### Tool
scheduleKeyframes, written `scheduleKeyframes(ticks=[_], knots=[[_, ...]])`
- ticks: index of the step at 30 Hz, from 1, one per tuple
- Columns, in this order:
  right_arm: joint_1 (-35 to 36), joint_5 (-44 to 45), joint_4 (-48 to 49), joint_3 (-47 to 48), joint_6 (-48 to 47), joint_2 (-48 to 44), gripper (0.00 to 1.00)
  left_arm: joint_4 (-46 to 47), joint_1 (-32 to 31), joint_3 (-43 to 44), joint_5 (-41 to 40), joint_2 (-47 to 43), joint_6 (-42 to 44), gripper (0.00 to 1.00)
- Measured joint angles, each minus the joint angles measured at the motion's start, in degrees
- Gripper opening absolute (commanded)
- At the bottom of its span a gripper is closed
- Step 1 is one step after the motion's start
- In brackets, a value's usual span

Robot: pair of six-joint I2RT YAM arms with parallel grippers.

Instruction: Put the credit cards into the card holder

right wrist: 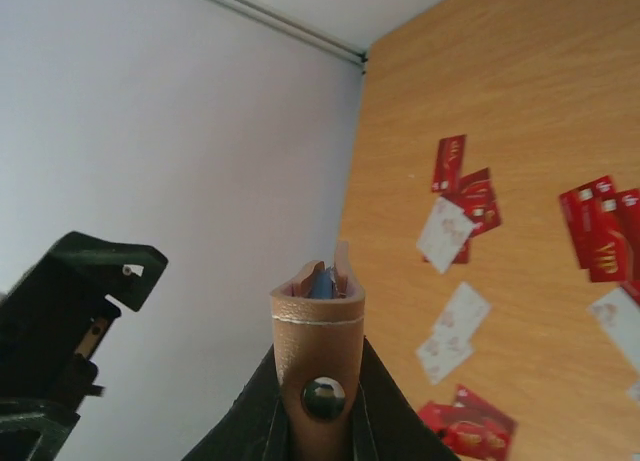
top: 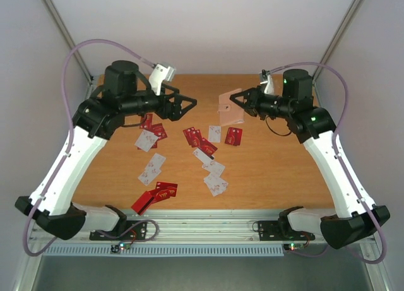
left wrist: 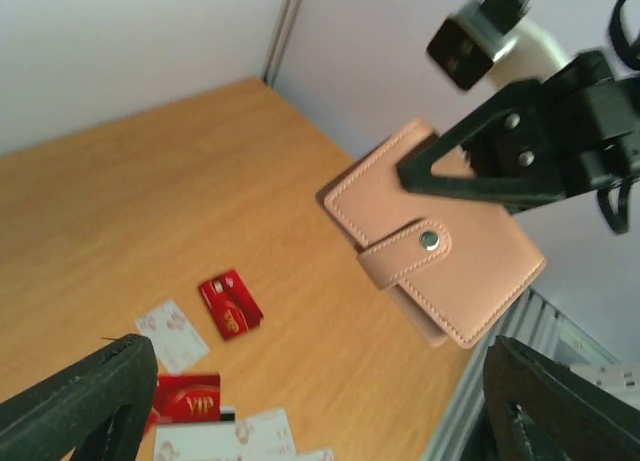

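Above the table [top: 271, 171], the right end effector [top: 240, 103] grips the snapped-shut card holder [top: 228, 110]; the left end effector [top: 189, 104] gapes empty; credit cards [top: 201, 141] all lie loose.

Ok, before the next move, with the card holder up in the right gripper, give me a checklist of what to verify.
1. Right gripper grips the card holder: ok, it is held off the table.
2. Holder open for cards: not ok, the snap strap is fastened.
3. Left gripper free: ok, open and empty.
4. A card picked up: not ok, the credit cards all lie on the table.
5. Cards lying singly: not ok, several overlap.
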Motion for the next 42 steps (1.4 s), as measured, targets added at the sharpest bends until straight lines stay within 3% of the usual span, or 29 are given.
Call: scheduleKeyframes(ticks=[8,18,37,42], knots=[[5.0,8.0,-10.4,4.7,-12.0,1.6,0.01,-8.4,-7.0,2.3,-4.0,4.6,-5.0,0.74],[9.1,17.2,-26.3,15.3,-15.9,8.1,0.01,-14.1,-14.9,7.8,-12.0,10.6,-3.8,0.57],[10.1,15.5,-31.4,16.2,-13.7,8.4,0.01,-13.1,-22.4,8.4,-19.5,16.0,-4.2,0.48],[10.1,14.8,-31.4,16.3,-13.1,8.4,0.01,-12.6,-23.1,8.4,-21.1,16.9,-4.6,0.58]])
